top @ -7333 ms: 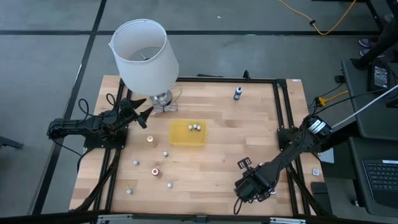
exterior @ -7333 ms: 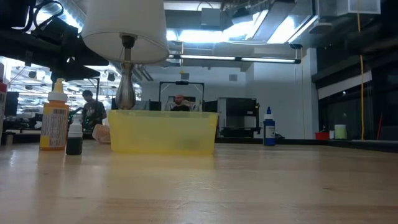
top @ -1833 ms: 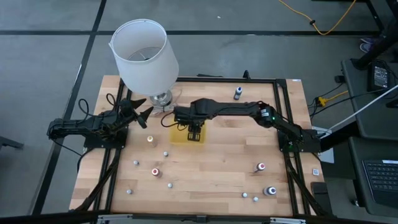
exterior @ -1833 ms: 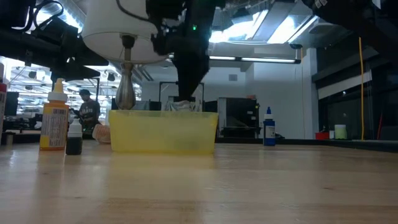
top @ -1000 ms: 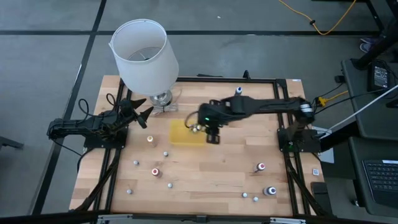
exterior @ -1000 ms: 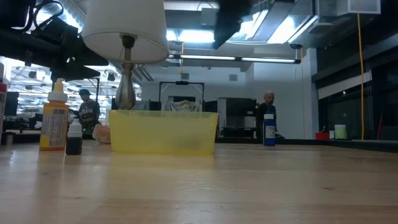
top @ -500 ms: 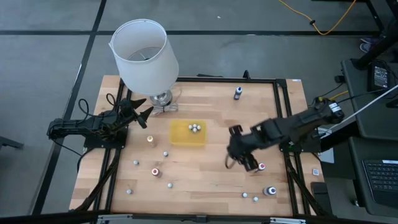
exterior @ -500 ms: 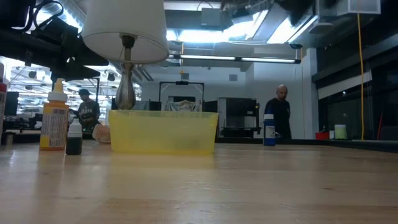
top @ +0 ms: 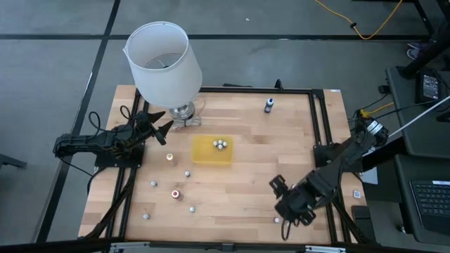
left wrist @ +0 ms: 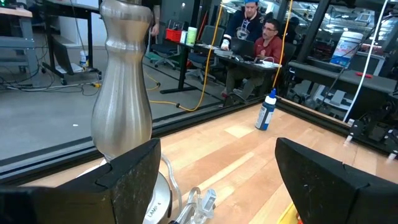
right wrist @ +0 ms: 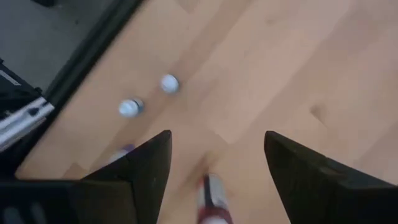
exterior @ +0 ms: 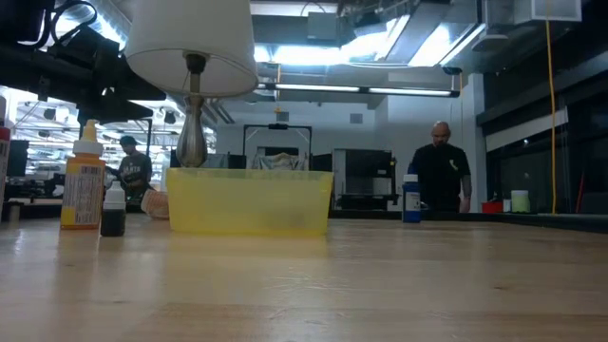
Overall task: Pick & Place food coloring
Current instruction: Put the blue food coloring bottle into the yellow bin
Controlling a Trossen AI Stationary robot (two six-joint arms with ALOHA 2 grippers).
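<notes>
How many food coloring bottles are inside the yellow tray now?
4 food coloring bottles, huddled together in the yellow tray, near its back edge. Another may be hidden among them.

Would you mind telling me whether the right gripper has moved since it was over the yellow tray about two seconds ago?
Yes. In the high view the right gripper has left the yellow tray and now sits open near the table's front-right corner, above a red-capped bottle.

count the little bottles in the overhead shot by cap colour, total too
white caps: 9, with 4 of them in the yellow tray
orange cap: 1
red cap: 1
dark cap: 1
total: 12 bottles in view; the right gripper may hide more
</notes>
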